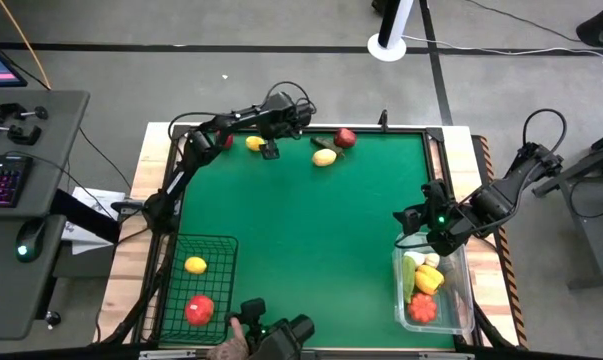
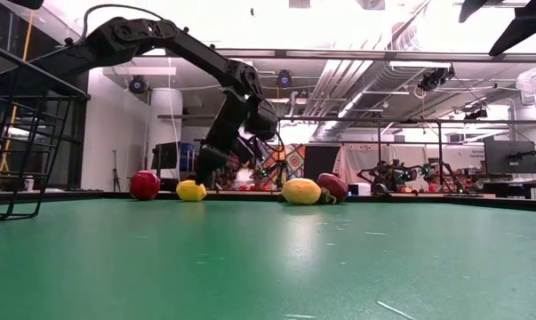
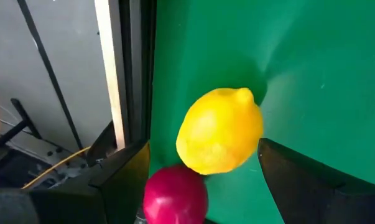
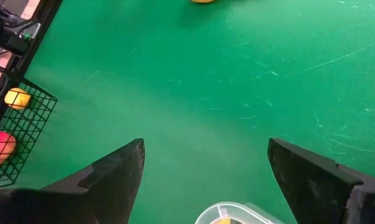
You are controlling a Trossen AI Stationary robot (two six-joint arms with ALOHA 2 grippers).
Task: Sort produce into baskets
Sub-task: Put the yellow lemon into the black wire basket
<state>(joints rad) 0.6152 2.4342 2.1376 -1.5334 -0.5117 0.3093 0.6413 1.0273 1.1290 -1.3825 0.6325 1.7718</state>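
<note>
My left gripper (image 1: 269, 148) is open at the table's far edge, its fingers on either side of a yellow lemon (image 3: 219, 129), which lies on the green mat near a red fruit (image 3: 175, 193). I cannot see any touch. In the low view the gripper (image 2: 210, 162) hangs just above that lemon (image 2: 191, 190). My right gripper (image 1: 426, 218) is open and empty above the far end of the clear plastic basket (image 1: 465, 300), which holds several pieces of produce. The black wire basket (image 1: 221, 245) at the near left holds a yellow fruit (image 1: 195, 265) and a red one (image 1: 199, 309).
A second lemon (image 1: 324, 157), a red fruit (image 1: 345, 137) and a green piece (image 1: 326, 143) lie at the far middle. The table's raised far rim (image 3: 128, 74) runs close beside my left gripper. A person's hand (image 1: 229, 347) shows at the near edge. The mat's middle (image 1: 311, 230) is bare.
</note>
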